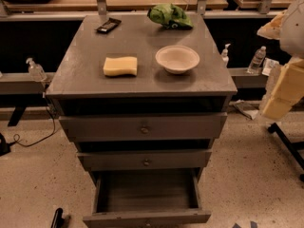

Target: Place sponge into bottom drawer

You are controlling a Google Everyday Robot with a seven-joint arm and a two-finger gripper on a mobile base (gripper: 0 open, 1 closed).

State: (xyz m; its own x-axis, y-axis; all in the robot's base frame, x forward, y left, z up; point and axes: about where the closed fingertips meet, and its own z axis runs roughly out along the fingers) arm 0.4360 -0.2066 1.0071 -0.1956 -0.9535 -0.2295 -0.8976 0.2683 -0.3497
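Observation:
The pale yellow sponge (120, 66) lies flat on the grey cabinet top (80, 75), left of centre and near the front edge. The bottom drawer (145, 192) is pulled out and I see only its dark interior; its grey front panel (147, 218) is at the bottom of the view. My gripper (279, 96), yellowish under the white arm, hangs at the far right edge, beside and clear of the cabinet, well right of the sponge. It holds nothing that I can see.
A white bowl (177, 58) sits right of the sponge. A green crumpled bag (170, 15) and a black flat item (108, 25) lie at the back. The two upper drawers (142, 127) have small knobs. Bottles (258, 58) stand on ledges at both sides.

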